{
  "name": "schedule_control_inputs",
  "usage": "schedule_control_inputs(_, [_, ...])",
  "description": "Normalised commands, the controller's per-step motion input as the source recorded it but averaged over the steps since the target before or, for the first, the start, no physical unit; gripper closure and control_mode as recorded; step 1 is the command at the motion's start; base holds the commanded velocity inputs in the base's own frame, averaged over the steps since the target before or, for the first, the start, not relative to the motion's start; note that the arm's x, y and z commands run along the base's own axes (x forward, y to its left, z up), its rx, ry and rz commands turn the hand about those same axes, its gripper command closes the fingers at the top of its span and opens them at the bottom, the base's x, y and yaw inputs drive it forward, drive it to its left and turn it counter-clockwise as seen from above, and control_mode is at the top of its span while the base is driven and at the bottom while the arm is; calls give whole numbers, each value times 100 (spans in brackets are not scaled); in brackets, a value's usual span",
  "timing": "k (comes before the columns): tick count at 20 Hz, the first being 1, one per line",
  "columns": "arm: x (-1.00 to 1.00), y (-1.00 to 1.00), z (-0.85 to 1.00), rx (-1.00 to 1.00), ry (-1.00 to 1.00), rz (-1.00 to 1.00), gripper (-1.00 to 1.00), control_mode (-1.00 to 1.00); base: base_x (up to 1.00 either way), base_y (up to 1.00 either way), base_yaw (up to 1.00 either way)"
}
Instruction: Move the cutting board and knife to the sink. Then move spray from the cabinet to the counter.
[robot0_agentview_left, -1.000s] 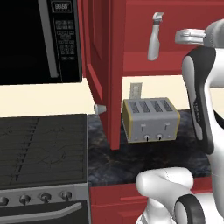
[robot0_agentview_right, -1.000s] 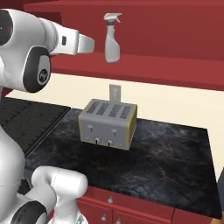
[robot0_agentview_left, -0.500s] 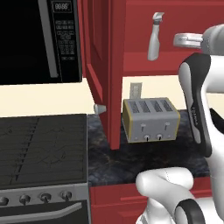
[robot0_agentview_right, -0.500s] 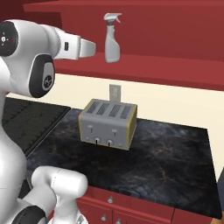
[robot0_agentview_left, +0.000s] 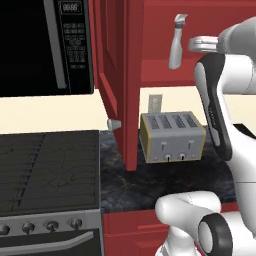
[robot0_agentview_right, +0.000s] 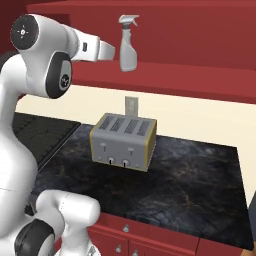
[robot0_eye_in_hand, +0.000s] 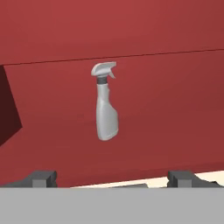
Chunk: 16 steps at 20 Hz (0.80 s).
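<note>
Gripper (robot0_eye_in_hand: 112, 178): jaws are spread to full width, with nothing between them; the two dark fingertips (robot0_eye_in_hand: 40, 178) are seen far apart in the hand view. In the right base view the gripper (robot0_agentview_right: 111, 50) is held level at shelf height, pointed toward the far right, short of the bottle and not touching it.

Spray (robot0_eye_in_hand: 105, 101): stood upright on the open shelf of the cabinet (robot0_eye_in_hand: 166, 109), nozzle toward the right in the hand view, centred ahead between the fingertips. In the right base view the spray (robot0_agentview_right: 127, 43) is found just right of the gripper tip; in the left base view the spray (robot0_agentview_left: 177, 47) is seen just left of the hand. Bare shelf is left on both sides of the bottle.

Cabinet door (robot0_agentview_left: 120, 75): swung open, its edge hung over the left part of the counter (robot0_agentview_right: 200, 175).

Toaster (robot0_agentview_right: 123, 141): set on the counter below the shelf, well under the gripper; open slab is left to its right.

Stove (robot0_agentview_left: 47, 170): placed left of the counter, beneath a black microwave (robot0_agentview_left: 47, 47).

Arm (robot0_agentview_right: 45, 55): raised high, elbow bent, forearm extended horizontally toward the shelf.
</note>
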Motion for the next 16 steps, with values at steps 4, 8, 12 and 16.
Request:
schedule_control_inputs(4, [23,5,0,0,11,0,-100,-100,0,0,0])
schedule_control_inputs(8, [23,6,0,0,1,0,-100,-100,0,0,0])
schedule_control_inputs(12, [18,5,-4,0,0,0,-100,-100,0,0,0])
schedule_control_inputs(16, [20,3,-4,0,0,0,-100,-100,0,0,0])
